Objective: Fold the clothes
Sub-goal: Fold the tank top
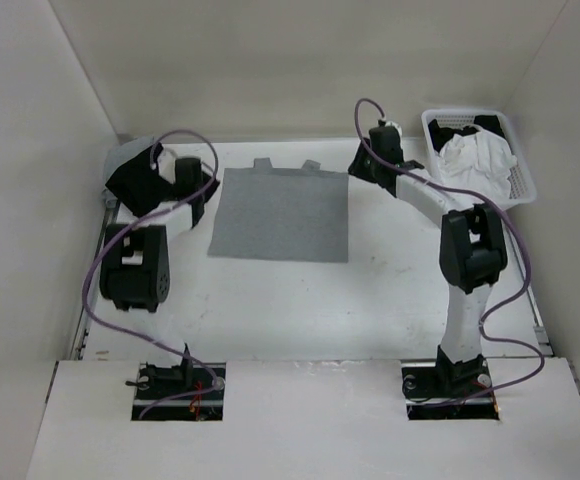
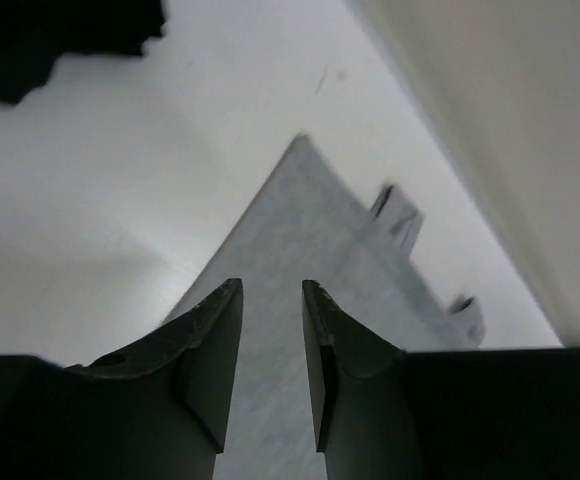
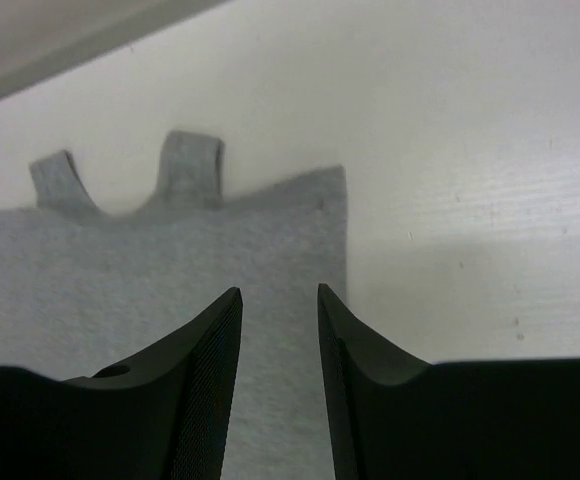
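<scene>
Grey tank top (image 1: 280,215) lying flat on the white table (image 1: 300,310), at the centre of the overhead view and slightly toward 12 o'clock, within reach of both arms. It touches neither gripper. Its two shoulder straps (image 1: 262,164) project from the far edge and point to 12 o'clock; the straight edge opposite faces 6 o'clock, toward the arm bases. The outline reads as broader than deep, so the long axis appears to run from 9 to 3 o'clock. The cloth lies smooth, and flat on the surface, which probably keeps edges and corners easy to pick up for a fold.

Left gripper (image 2: 270,290) stands at the garment's 9 o'clock edge, jaws parted by a moderate gap with only cloth visible below, nothing held. Right gripper (image 3: 278,295) stands off the 2 o'clock corner, jaws likewise apart and empty. One arm at each flank suits a two-handed lift of opposite sides.

Laundry basket (image 1: 522,180) at 2 o'clock holds a white garment (image 1: 475,155) and a black garment (image 1: 460,130), well apart from the fold area
</scene>
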